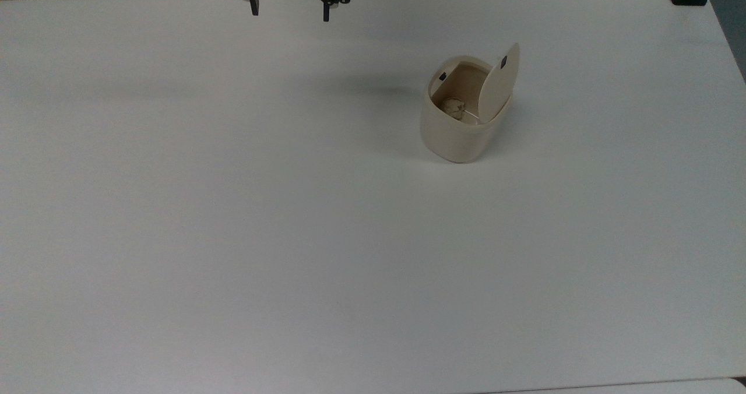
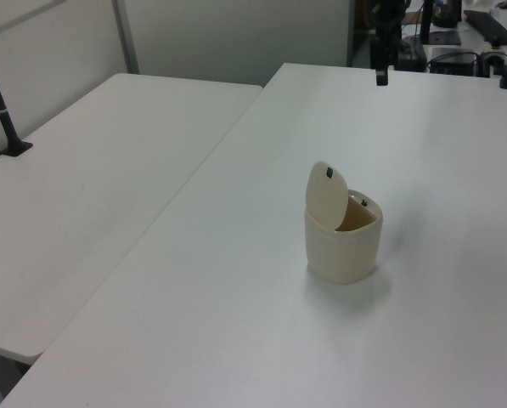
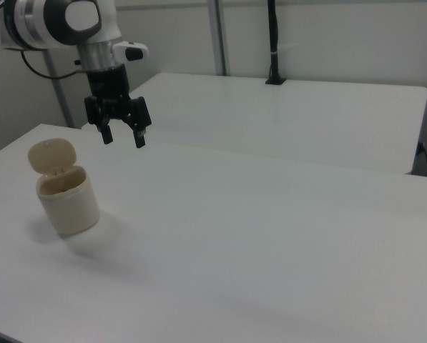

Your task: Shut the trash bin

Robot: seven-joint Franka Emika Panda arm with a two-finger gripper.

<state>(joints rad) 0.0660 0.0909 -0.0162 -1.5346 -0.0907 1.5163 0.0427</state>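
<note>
While the trash bin [image 1: 460, 129] stands with its lid [image 1: 500, 85] up, the job has not really started, so the robot should take its time and plan the move.

In the top view, going from left to right, the gripper [image 1: 289, 8] comes first. It hangs at the far edge of the table [image 1: 233, 236], up in the air, with its two fingers spread apart and nothing between them. The bin comes next, well apart from the gripper, toward the top view's right. The lid stands almost straight up on the bin's right side in the top view. It has a small dark mark [image 1: 503, 63] near its top. A small crumpled lump [image 1: 453, 107] lies at the bottom of the bin.

In the right view the bin [image 3: 66, 200] is at the left and the gripper [image 3: 122, 133] floats higher up, to the right view's right of it.

To do this step well, the gripper should probably travel over to the bin first and stay high, so it does not bump the standing lid on the way. Then it should come in behind the lid, on its outer face, and push it gently over toward the open hole. A soft, slow push looks best, because the bin seems light and could slide or tip over if it gets shoved hard. Pushing near the top of the lid should make it swing down easily. Closing the fingers first might give one firm tip to push with.
</note>
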